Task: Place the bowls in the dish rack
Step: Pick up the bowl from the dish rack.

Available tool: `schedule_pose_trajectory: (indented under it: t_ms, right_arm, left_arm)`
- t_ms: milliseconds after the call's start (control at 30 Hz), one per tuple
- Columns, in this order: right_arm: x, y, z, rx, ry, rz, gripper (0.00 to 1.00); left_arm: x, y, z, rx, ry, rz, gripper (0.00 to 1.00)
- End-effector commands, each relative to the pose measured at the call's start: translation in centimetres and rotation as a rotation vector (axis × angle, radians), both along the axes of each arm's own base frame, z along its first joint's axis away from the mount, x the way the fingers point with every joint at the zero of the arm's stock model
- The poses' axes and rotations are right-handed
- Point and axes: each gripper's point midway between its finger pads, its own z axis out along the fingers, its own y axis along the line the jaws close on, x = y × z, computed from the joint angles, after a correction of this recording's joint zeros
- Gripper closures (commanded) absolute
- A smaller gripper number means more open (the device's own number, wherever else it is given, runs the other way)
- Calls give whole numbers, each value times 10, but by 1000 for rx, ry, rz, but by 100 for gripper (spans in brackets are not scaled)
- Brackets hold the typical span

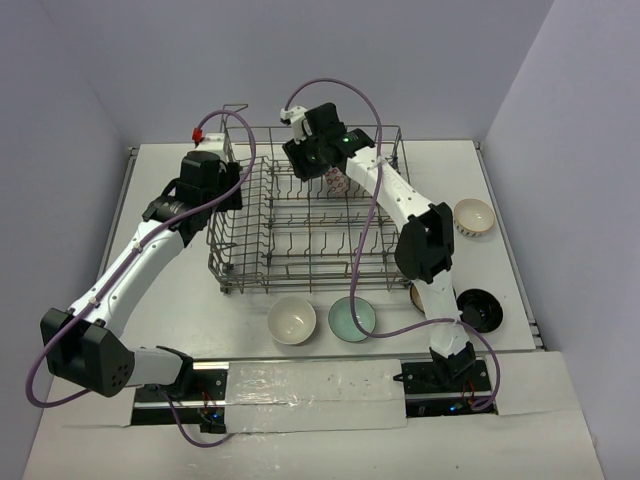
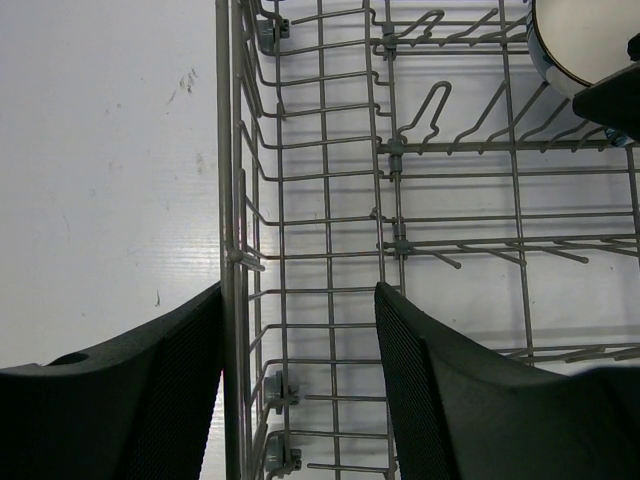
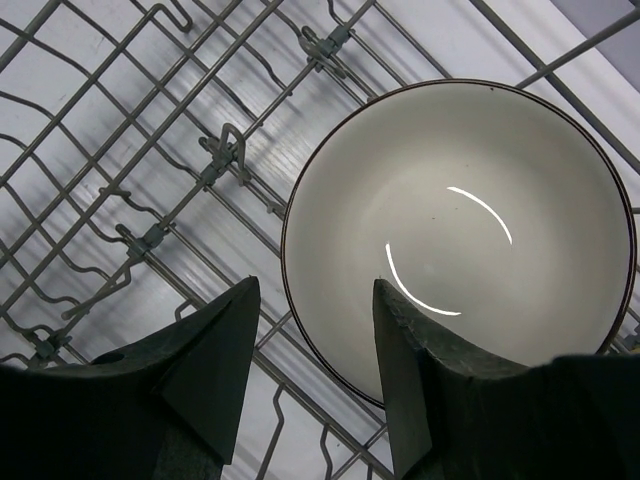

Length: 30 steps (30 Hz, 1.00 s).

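Note:
The dish rack [image 1: 300, 235] is a grey wire basket in the middle of the table. A bowl with a red-patterned outside [image 1: 338, 181] stands among the tines at its back. In the right wrist view this bowl [image 3: 460, 220] is cream inside with a dark rim. My right gripper [image 3: 315, 300] is open astride that rim, one finger inside the bowl and one outside, with a gap on both sides. My left gripper [image 2: 300, 330] is open astride the rack's left wall [image 2: 232, 200] and holds nothing. Both grippers hang over the rack, the right one [image 1: 325, 168] at the back and the left one [image 1: 232, 190] at the left side.
Loose bowls lie on the table. A cream one [image 1: 292, 320] and a pale green one [image 1: 352, 320] sit in front of the rack. A black one [image 1: 479, 310] is at the right, a tan one [image 1: 415, 296] half hidden by my right arm, and a patterned cream one [image 1: 474, 217] farther back.

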Motion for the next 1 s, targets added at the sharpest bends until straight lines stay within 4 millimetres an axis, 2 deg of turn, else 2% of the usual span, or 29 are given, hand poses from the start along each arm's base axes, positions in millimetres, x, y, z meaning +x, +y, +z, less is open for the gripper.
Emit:
schedule_pose_trajectory:
  t_ms: [0, 367, 400, 433, 500, 533, 700, 767, 867, 933, 967]
  right_arm:
    - [-3, 3, 9, -7, -24, 15, 43]
    - [6, -17, 4, -142, -96, -83, 45]
    - [6, -17, 5, -151, -102, -87, 48]
    - [6, -17, 5, -154, -104, -87, 57]
    - [6, -16, 4, -159, -104, -83, 62]
    - [6, -17, 4, -166, -108, -89, 68]
    - [7, -19, 3, -178, -110, -89, 76]
    - [7, -19, 5, -178, -117, -92, 83]
    - [7, -20, 8, -177, -122, -95, 88]
    - [7, -20, 9, -178, -126, -97, 100]
    - [6, -20, 9, -181, -124, -96, 100]
  left_arm:
    - [-3, -9, 10, -41, -29, -31, 37]
    - [-2, -13, 8, -54, -25, -44, 34]
    - [-1, -14, 9, -57, -28, -45, 34]
    - [-1, -14, 8, -59, -24, -46, 34]
    - [-1, -15, 7, -60, -22, -49, 34]
    - [-1, -15, 7, -61, -22, -48, 34]
    - [-1, -15, 7, -63, -25, -48, 33]
    - [-2, -15, 6, -63, -20, -49, 33]
    - [-2, -16, 6, -67, -22, -51, 32]
    - [-1, -16, 6, -66, -22, -53, 32]
    - [-2, -16, 5, -67, -19, -50, 32]
